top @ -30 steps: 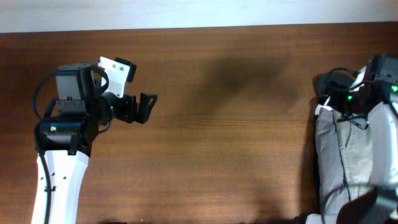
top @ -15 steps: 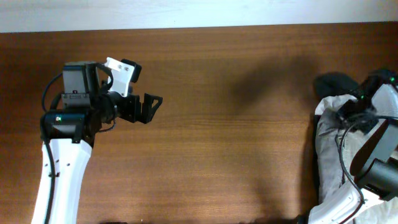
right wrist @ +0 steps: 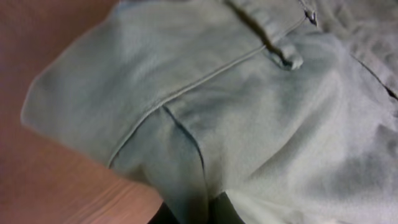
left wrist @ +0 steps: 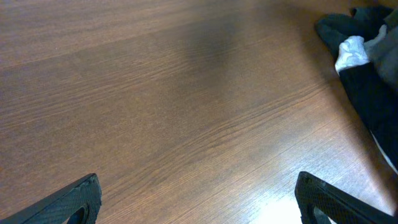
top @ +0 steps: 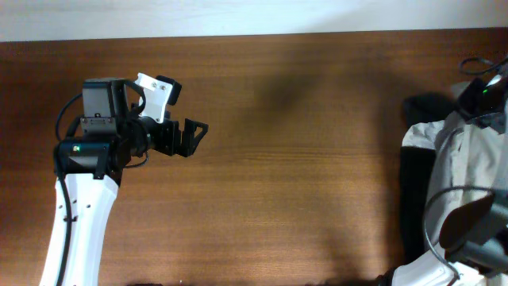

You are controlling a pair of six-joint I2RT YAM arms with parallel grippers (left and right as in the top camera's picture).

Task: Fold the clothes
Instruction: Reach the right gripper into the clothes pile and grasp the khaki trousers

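Shifted shorts (top: 464, 159), far from left fingers (left wrist: 73, 200)

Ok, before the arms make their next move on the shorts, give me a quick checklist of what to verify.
1. Left claw open and empty: ok.
2. Table centre bare for spreading: ok.
3. Shorts laid flat: not ok, they are bunched at the table's right edge.
4. Shorts apart from the dark garment: not ok, it lies right against them.
5. Right claw gripping the shorts: ok, its fingertips pinch the cloth in the right wrist view.
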